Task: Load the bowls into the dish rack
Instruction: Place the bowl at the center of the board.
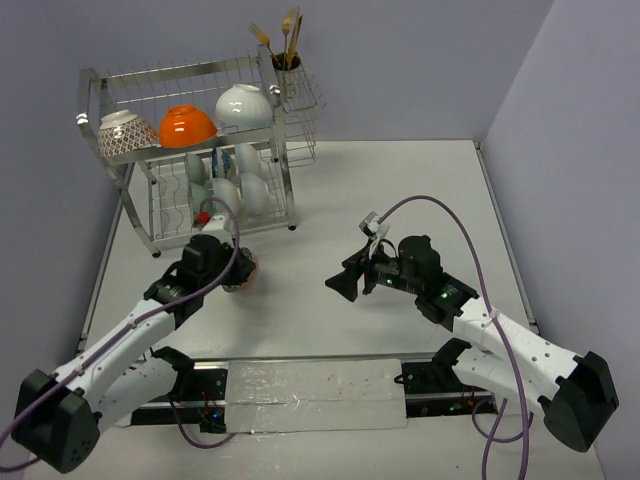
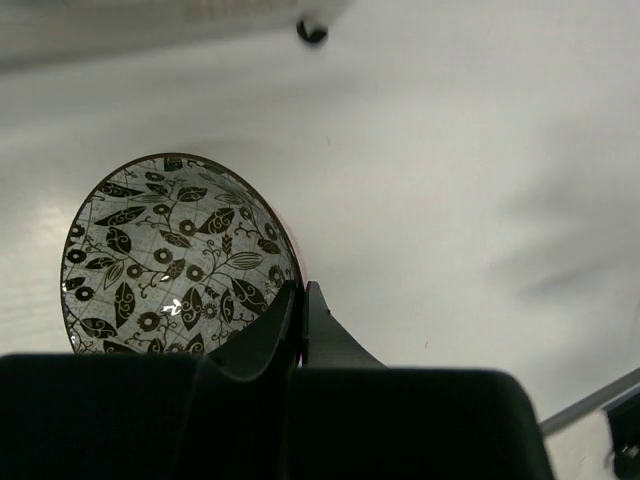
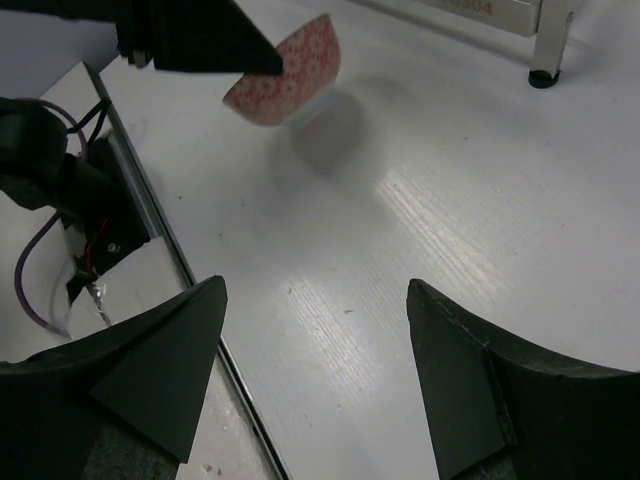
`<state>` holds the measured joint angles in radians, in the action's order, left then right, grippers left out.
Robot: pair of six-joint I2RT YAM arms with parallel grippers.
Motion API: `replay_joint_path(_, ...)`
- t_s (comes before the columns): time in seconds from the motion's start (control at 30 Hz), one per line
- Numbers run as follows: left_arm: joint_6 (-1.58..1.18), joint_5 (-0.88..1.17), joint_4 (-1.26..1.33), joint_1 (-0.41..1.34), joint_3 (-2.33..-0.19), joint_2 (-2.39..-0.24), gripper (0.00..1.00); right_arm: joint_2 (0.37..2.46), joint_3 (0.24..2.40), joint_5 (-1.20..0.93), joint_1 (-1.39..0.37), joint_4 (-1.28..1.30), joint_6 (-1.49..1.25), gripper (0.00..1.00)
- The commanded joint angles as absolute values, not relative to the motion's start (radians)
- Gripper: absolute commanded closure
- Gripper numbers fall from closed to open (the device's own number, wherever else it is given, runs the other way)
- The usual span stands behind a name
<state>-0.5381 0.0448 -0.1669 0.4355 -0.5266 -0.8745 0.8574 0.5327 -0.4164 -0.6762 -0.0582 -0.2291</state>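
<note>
My left gripper (image 2: 300, 292) is shut on the rim of a bowl (image 2: 170, 250) with a black leaf pattern inside. One finger is inside the rim and one outside. The same bowl (image 3: 290, 75) shows a red-patterned outside and hangs tilted above the table, in front of the dish rack (image 1: 190, 150). On the rack's upper tier sit a brown-patterned bowl (image 1: 125, 132), an orange bowl (image 1: 187, 126) and a white bowl (image 1: 244, 106). Several white and teal bowls (image 1: 235, 185) stand in the lower tier. My right gripper (image 3: 315, 290) is open, with nothing in it, over the table's middle.
A cutlery cup with gold utensils (image 1: 285, 50) hangs at the rack's right corner. A rack foot (image 3: 543, 75) stands on the white table. The metal base rail with foil (image 1: 310, 390) runs along the near edge, between the arm bases.
</note>
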Motion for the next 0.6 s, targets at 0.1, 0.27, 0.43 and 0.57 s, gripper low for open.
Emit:
replay_joint_path(0.1,-0.515,-0.228,-0.166,0.673,-0.666,-1.046,1.00,0.884,0.583,-0.321,-0.681,-0.031,-0.239,0.20)
replay_joint_path(0.27,-0.518,-0.304,-0.100,0.765,-0.666,-1.149,1.00,0.894,0.578,-0.287,-0.681,-0.018,-0.247,0.20)
replay_joint_path(0.43,-0.523,-0.376,-0.095,0.837,-0.666,-1.241,0.98,0.907,0.574,-0.272,-0.681,-0.023,-0.252,0.20)
replay_joint_path(0.57,-0.535,-0.446,-0.126,0.880,-0.702,-1.313,0.81,0.925,0.574,-0.275,-0.681,-0.031,-0.250,0.20)
